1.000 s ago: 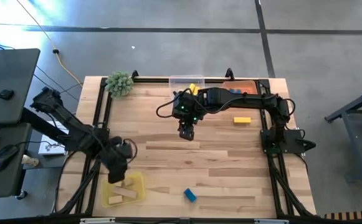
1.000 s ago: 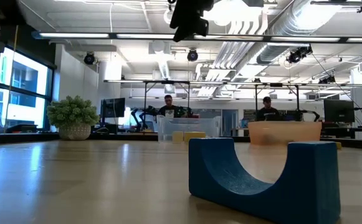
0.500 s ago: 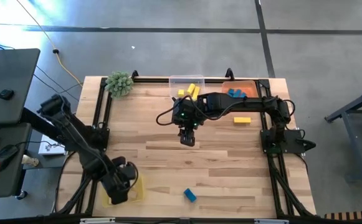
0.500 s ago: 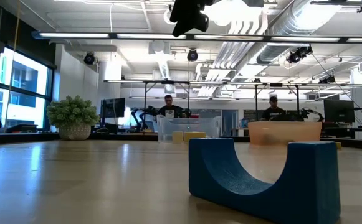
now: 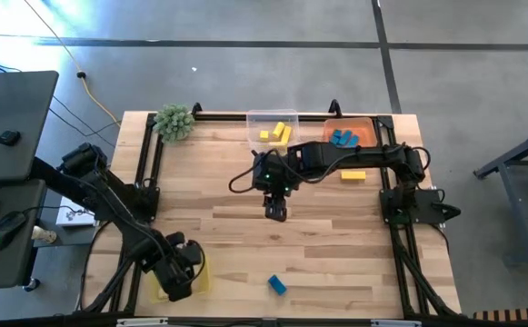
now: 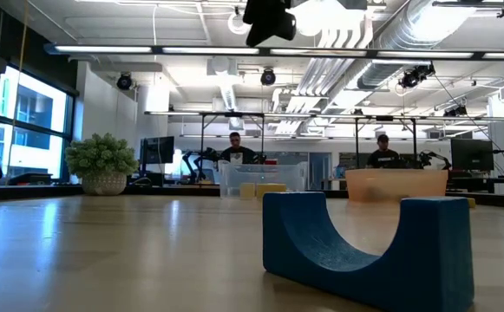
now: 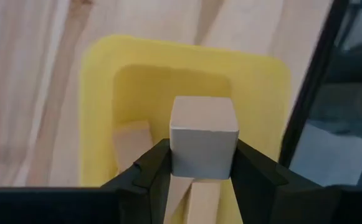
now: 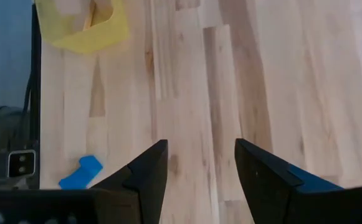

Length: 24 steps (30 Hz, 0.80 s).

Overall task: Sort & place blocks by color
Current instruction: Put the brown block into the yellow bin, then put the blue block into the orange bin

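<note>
Over the yellow tray at the table's front left corner, the left pincer is clamped on a plain wood cube. An arched blue block lies right of the tray. Farther back, mid-table, the right pincer hangs with fingers apart, empty.

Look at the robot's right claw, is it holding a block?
No, in the right wrist view the right gripper is open with only bare table between its fingers.
</note>
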{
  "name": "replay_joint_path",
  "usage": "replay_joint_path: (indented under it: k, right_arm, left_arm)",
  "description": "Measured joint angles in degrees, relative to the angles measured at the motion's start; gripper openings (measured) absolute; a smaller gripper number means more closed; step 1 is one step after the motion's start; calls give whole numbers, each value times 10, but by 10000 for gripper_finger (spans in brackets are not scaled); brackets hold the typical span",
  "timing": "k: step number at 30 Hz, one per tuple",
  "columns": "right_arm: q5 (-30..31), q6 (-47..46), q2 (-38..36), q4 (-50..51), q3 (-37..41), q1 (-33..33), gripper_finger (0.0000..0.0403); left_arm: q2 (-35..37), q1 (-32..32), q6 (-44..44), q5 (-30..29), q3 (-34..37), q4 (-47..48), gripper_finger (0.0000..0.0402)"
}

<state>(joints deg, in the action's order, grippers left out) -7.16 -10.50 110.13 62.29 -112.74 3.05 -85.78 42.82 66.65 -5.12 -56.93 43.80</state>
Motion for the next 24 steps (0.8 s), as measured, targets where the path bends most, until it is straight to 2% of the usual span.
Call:
replay_joint_path:
  k: [3,8,14,20,24]
  right_arm:
    - [0,-13,0,12,0,12,174]
    - [-2,-59,0,15,0,32,174]
    - [-1,-143,0,18,0,59,174]
    - [2,-224,0,18,0,91,174]
    - [44,-261,0,17,0,119,174]
  left_arm:
    - [0,-7,7,3,0,13,133]
    - [0,-20,7,26,0,32,170]
    - [0,-31,-46,48,0,31,209]
    - [5,-44,-75,57,0,31,210]
    - [14,-40,-102,46,0,29,205]
